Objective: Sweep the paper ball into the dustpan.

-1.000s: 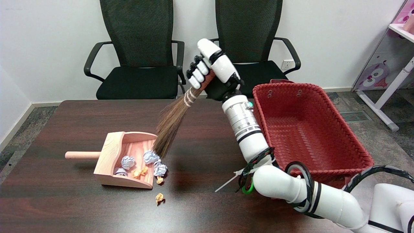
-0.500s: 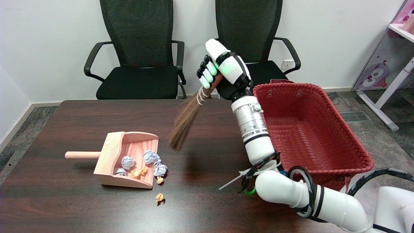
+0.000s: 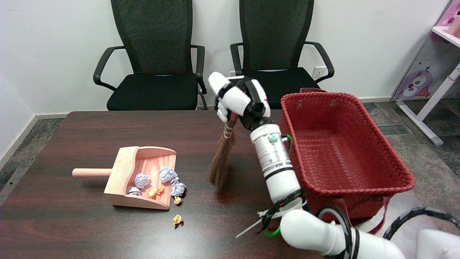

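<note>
- The right hand is clenched around the handle of a small straw broom, its fingers wrapped over the top of the stick.
- The broom hangs nearly upright below the hand, tilted a little so the bristles point down and toward the wooden dustpan; whether the bristle tips touch the tabletop or stop just above it I cannot tell.
- The bristle end stands to the right of the dustpan, apart from it, with bare tabletop between the two.
- The dustpan lies flat on the tabletop with its round handle pointing left and its open mouth facing right and toward the near edge.
- Inside the dustpan lie several crumpled paper balls: pale blue-white ones and a small orange one.
- One blue-white ball sits right at the dustpan's mouth, at its right edge.
- A small orange paper ball lies on the tabletop outside the dustpan, just off its near right corner, well to the left of the broom.
- A red woven basket stands far right of the dustpan, just beside the right arm's forearm.
- Two black mesh office chairs stand behind the tabletop, beyond the dustpan.
</note>
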Controlling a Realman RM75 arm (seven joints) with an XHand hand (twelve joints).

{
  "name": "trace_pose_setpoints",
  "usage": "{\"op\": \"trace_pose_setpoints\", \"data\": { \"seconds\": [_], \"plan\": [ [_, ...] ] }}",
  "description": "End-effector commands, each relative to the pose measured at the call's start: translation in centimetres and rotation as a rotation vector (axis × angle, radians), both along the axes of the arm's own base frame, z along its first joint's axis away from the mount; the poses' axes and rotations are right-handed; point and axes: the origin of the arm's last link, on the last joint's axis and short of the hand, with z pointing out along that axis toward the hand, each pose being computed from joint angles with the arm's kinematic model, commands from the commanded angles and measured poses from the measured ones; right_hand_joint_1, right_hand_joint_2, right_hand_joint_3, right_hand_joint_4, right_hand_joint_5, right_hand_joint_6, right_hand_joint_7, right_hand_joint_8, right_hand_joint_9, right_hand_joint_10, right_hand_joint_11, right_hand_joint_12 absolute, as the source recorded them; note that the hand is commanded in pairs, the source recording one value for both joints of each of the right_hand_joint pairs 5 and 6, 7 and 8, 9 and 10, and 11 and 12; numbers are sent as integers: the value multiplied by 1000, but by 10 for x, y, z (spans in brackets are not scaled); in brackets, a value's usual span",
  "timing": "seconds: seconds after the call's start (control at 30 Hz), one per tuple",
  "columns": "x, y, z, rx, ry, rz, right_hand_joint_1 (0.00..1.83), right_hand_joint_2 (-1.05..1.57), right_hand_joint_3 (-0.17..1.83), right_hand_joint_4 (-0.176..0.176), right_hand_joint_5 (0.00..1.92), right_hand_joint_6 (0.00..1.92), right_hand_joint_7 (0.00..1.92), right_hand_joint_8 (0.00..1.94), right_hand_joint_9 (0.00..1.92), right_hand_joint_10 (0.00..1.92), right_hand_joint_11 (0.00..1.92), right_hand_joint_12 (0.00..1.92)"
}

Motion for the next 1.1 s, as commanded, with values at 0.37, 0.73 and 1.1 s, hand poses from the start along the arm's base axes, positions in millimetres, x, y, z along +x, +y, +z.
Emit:
{"op": "trace_pose_setpoints", "data": {
  "seconds": [0.37,0.73,1.1],
  "plan": [
    [14,52,-99,-122,306,-105,980,1571,1294,35,1920,1920,1920,1920,1920,1920,1920,1920],
    [20,70,-128,-104,382,-90,977,1571,1378,34,1920,1920,1920,1920,1920,1920,1920,1920],
    [17,77,-131,-168,464,-120,976,1571,1394,27,1920,1920,1920,1920,1920,1920,1920,1920]
  ]
}}
